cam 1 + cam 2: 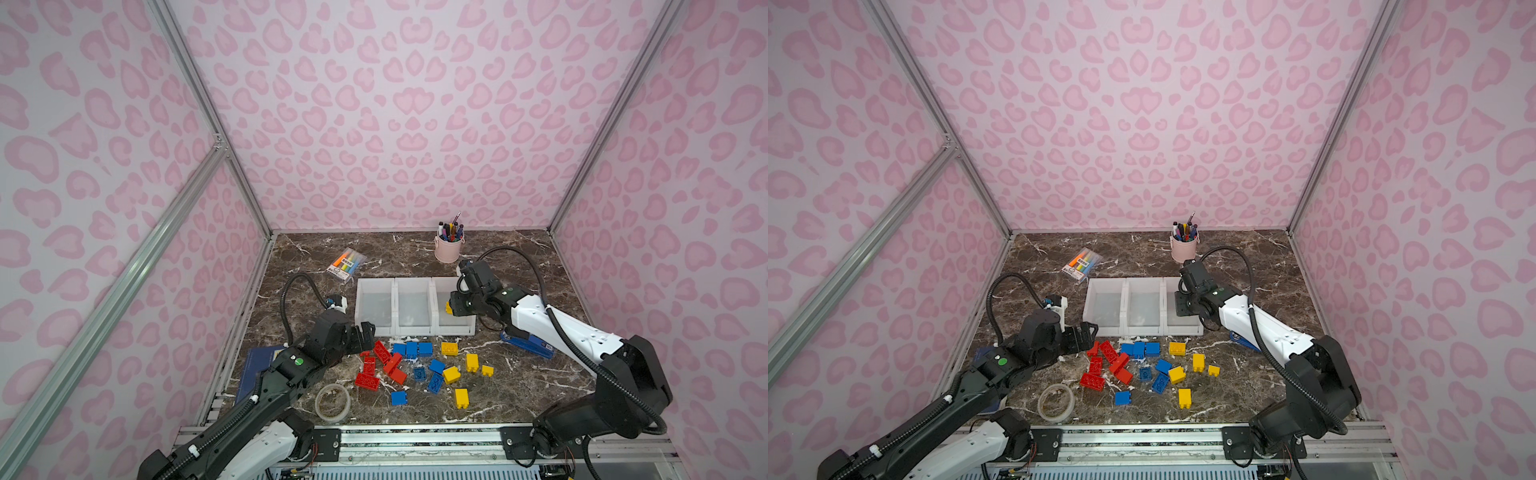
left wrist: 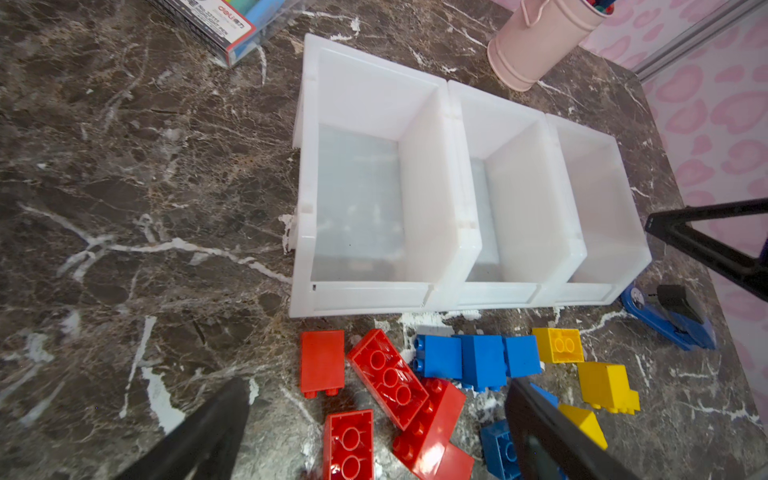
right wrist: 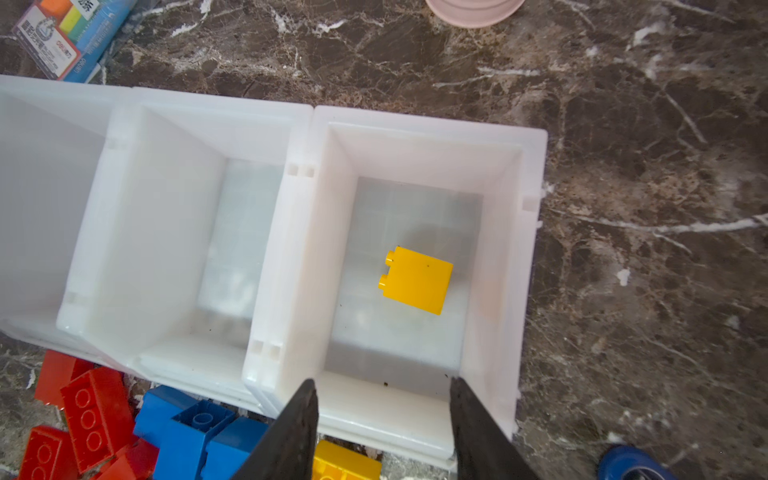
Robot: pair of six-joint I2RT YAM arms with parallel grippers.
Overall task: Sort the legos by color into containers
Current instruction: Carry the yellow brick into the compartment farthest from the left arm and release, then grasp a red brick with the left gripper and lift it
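"Legos (image 1: 436,366), where are they?"
"Nearly all are loose on the table (image 1: 523,386), between the containers (image 1: 413,331) and its front edge. Red is toward the left, blue in the middle, yellow toward the right. One yellow brick (image 3: 415,279) lies on its side in the right-end bin."
"And the pincers?"
"The right gripper (image 3: 382,384) hangs over that bin's front lip with its fingers parted, and the brick lies free below. The left gripper (image 2: 376,380) is spread wide well above the red bricks (image 2: 349,444), near the left bin's front corner."
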